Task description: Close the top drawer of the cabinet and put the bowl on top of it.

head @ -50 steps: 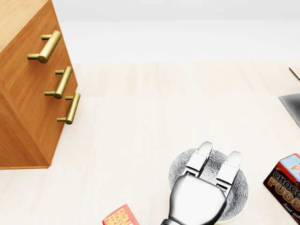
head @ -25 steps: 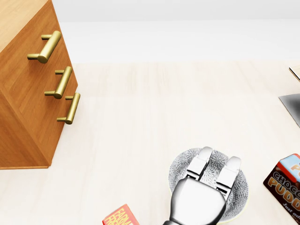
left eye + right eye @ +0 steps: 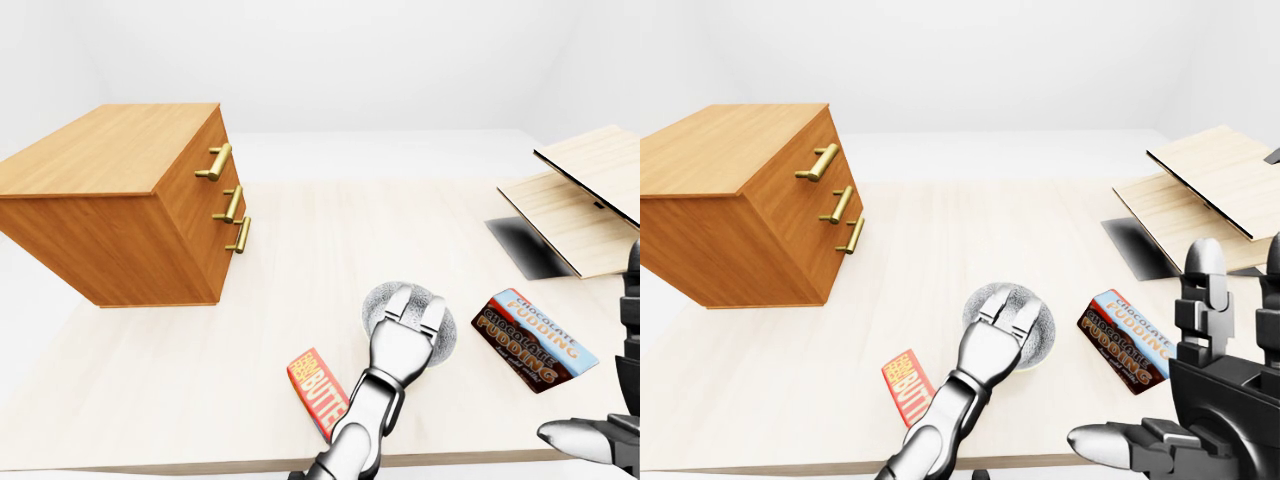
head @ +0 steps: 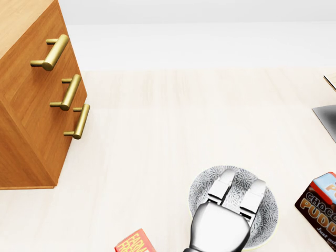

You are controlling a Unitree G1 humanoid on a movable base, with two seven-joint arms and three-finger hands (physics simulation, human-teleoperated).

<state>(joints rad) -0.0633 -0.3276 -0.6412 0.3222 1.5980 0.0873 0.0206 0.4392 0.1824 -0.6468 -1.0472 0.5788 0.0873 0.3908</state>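
The wooden cabinet (image 3: pixel 120 200) stands at the left of the table, its three brass-handled drawers facing right. The top drawer (image 3: pixel 215 162) looks flush with the two below it. The grey patterned bowl (image 4: pixel 203 190) rests on the table at the bottom middle of the head view. My left hand (image 4: pixel 241 178) lies over the bowl, two fingers (image 4: pixel 226 184) stretched across its inside and bending slightly down; the thumb is hidden. My right hand (image 3: pixel 1200 400) hovers open at the lower right of the right-eye view, away from the bowl and holding nothing.
A chocolate pudding box (image 3: pixel 535 340) lies just right of the bowl and a red box (image 3: pixel 318 390) just left of my left forearm. Pale wooden panels (image 3: pixel 575 205) lean at the table's right. The table's near edge (image 3: pixel 150 465) runs along the bottom.
The left hand's fingertips have drawn back toward the bottom of the head view and dipped into the bowl. Bowl, cabinet and camera have stayed put.
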